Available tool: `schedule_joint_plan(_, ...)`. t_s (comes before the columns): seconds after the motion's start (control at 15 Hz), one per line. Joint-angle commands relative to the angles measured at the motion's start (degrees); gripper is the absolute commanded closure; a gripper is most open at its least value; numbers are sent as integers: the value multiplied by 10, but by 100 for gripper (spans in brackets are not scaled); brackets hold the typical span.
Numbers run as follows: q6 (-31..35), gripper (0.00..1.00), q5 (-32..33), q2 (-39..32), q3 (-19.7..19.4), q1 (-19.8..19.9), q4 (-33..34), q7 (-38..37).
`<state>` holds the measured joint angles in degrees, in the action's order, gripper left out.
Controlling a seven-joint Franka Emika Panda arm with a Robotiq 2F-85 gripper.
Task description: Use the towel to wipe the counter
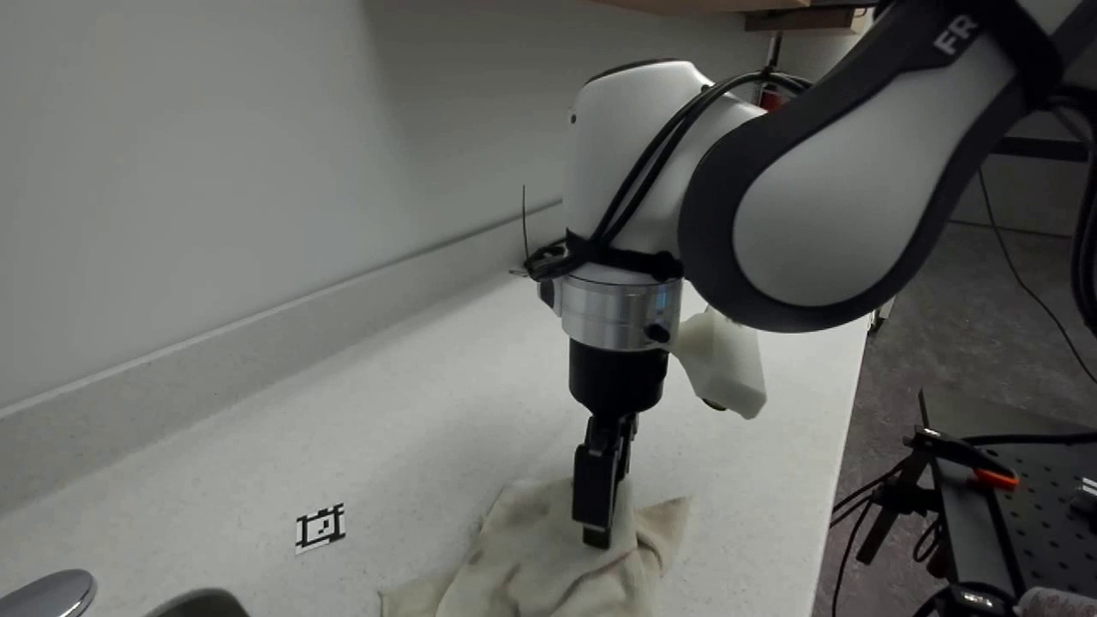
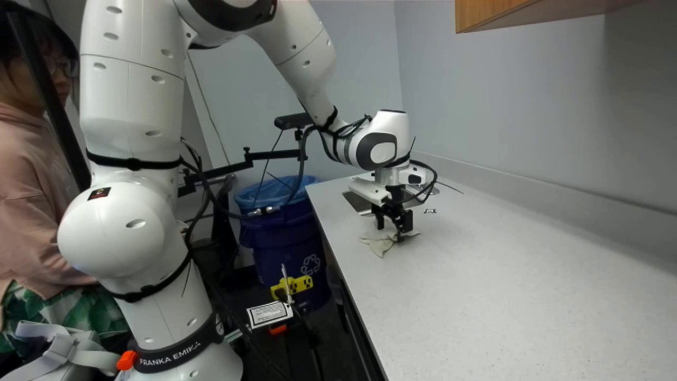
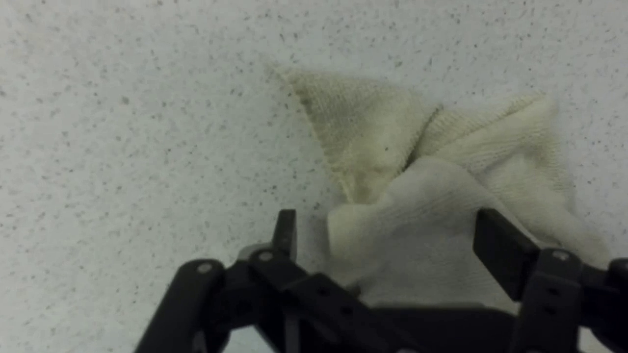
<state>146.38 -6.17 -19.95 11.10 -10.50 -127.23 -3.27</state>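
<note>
The cream towel [image 1: 548, 570] lies crumpled on the pale speckled counter [image 1: 411, 446]. It also shows in an exterior view [image 2: 380, 245] and in the wrist view [image 3: 431, 191]. My gripper [image 3: 386, 215] points down at the towel with its fingers wide apart and nothing clamped between them. In the wrist view the left finger stands beside the towel's edge over bare counter, and the right finger is over the towel. The gripper also shows in both exterior views [image 1: 597, 538] [image 2: 390, 230]. I cannot tell whether the fingertips touch the towel or counter.
A wall with a low backsplash [image 1: 257, 356] runs along the counter. A printed marker [image 1: 320, 528] and a chrome fixture [image 1: 53, 591] are near the towel. A blue bin [image 2: 285, 227] and a seated person [image 2: 31, 196] are off the counter. A cabinet [image 2: 508, 16] hangs above.
</note>
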Motion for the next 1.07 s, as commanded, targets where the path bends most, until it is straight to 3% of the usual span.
schedule_joint_plan(0.0, 6, 38, -17, -19, 4, 2, 21, -1)
schedule_joint_plan(0.53, 7, 98, 1, 26, 1, -10, 9, -14)
schedule_joint_plan(1.0, 6, 99, 7, 149, -3, -7, -27, -25)
